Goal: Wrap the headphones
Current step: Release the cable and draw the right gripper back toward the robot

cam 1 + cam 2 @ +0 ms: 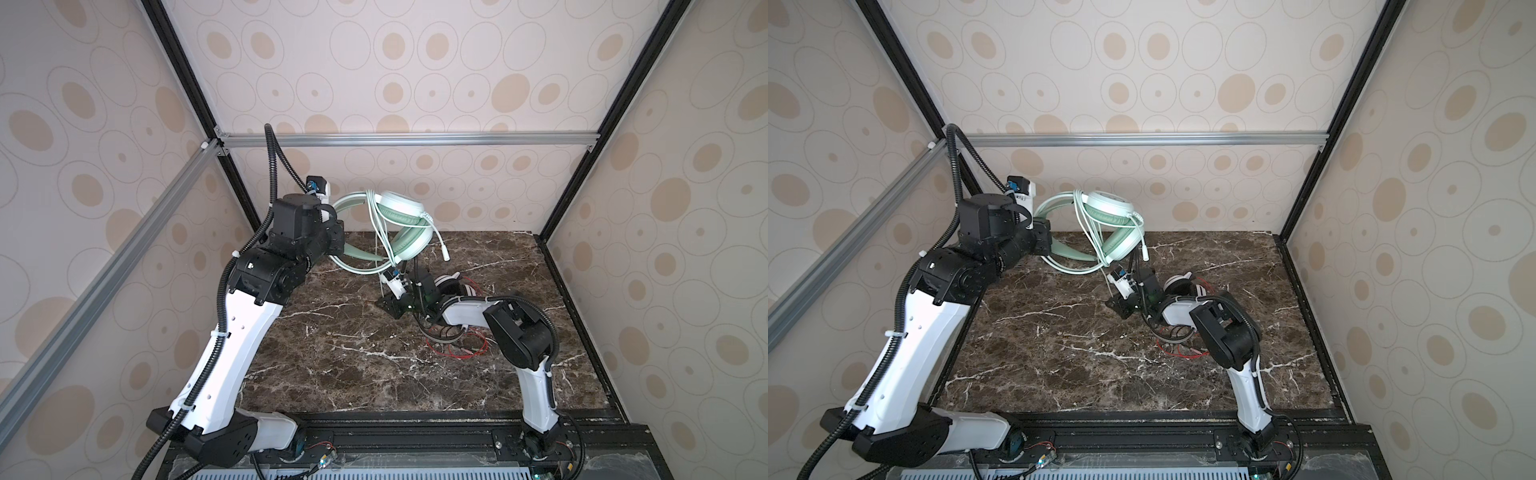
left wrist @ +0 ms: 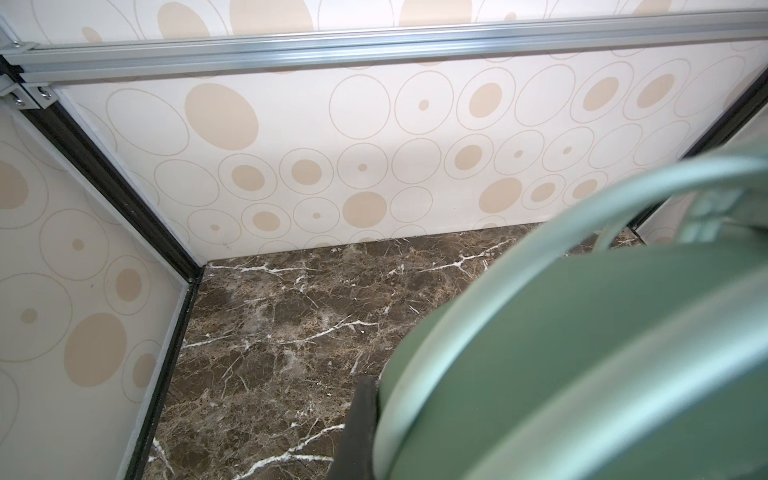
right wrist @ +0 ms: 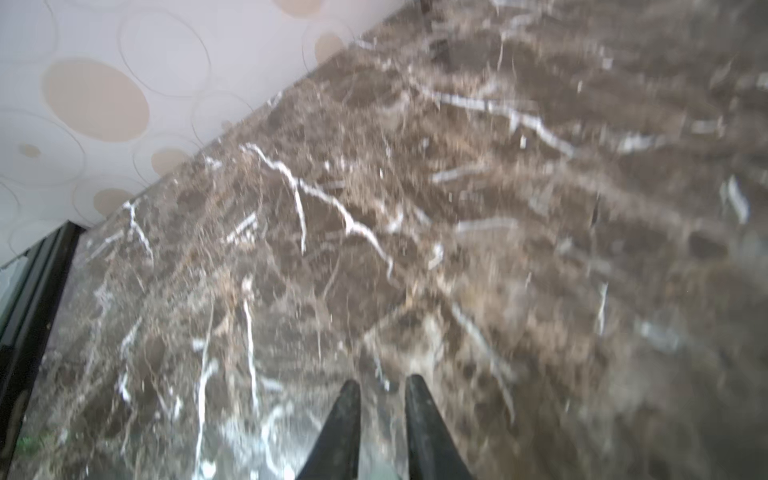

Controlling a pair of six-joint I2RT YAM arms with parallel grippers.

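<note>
My left gripper (image 1: 340, 243) is clamped tight on the padded headband (image 1: 357, 253) of the mint-green headphones (image 1: 401, 210). It holds the set up in the air over the far-left part of the table (image 1: 332, 353), close to the back wall (image 1: 478, 187); none of it touches the marble. In left wrist view the band fills the lower right of the frame, w/ one dark finger (image 2: 360, 419) pressed against its edge. The ear cups sit to the right of my grip, one above the other. The pale green cable (image 1: 437, 237) is looped a few times over cups + band, plug end dangling free beside the lower cup. A thin strand drops toward my right arm. My right gripper (image 3: 382, 384) is low over the table near the middle, fingers a little apart w/ a narrow gap. Bare marble shows btwn them and nothing is held as far as I can see; that view is blurred. The white-and-black headphones (image 1: 451, 281) lie on the table under my right arm, mostly hidden by it. Their red cable (image 1: 461, 351) sits in a loose tangle just beside, toward the front.
</note>
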